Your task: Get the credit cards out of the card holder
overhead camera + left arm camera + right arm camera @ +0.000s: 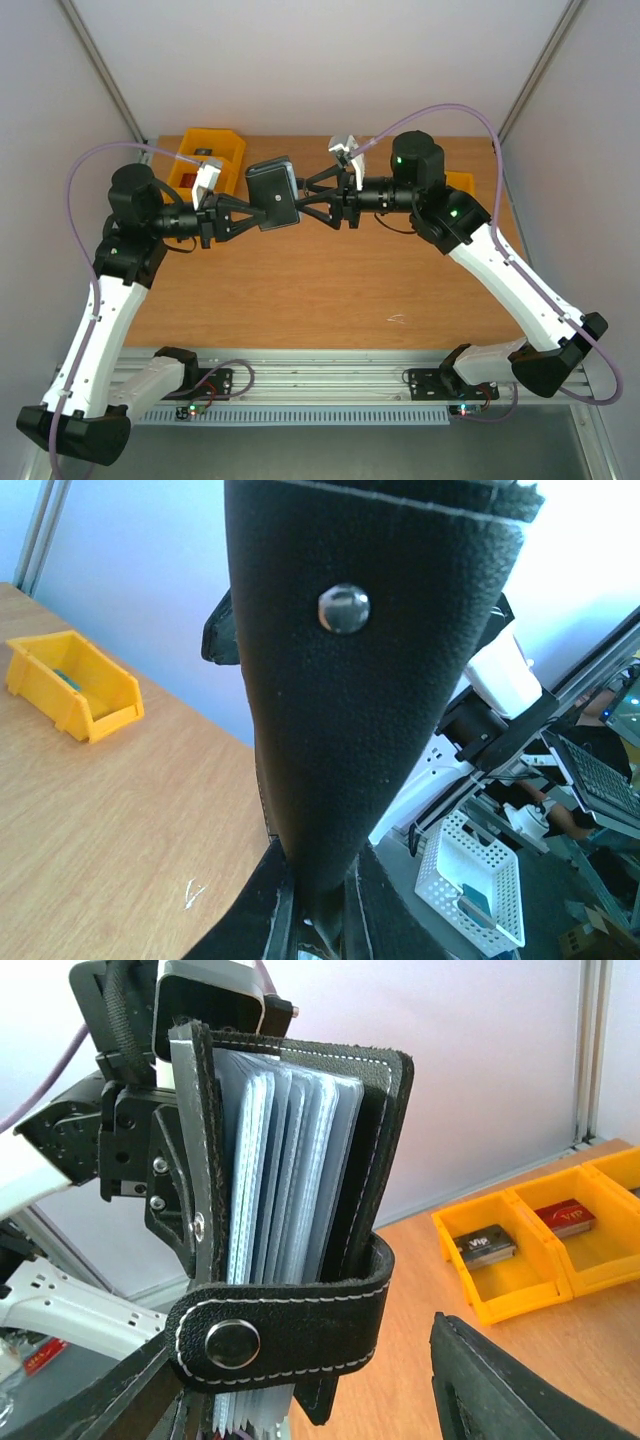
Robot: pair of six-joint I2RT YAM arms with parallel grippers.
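Observation:
The black card holder [273, 193] hangs in the air between my two arms, above the back of the table. My left gripper [248, 213] is shut on its lower edge, and in the left wrist view the holder's black outside [370, 680] with a metal snap stud fills the frame above the left gripper [320, 915]. My right gripper [303, 212] stands open at the holder's other side. In the right wrist view the card holder [290, 1190] gapes slightly, showing pale blue-grey sleeves, and its snap tab [280, 1335] crosses between the right gripper [300, 1385] fingers. A red credit card [565, 1218] lies in a yellow bin.
Three joined yellow bins [500, 1300] sit on the wooden table; one holds a black "Vip" card [487, 1244]. They show at the back left [225, 148]. Another yellow bin [100, 715] stands at the back right [461, 181]. A white basket [445, 855] lies beyond the table edge.

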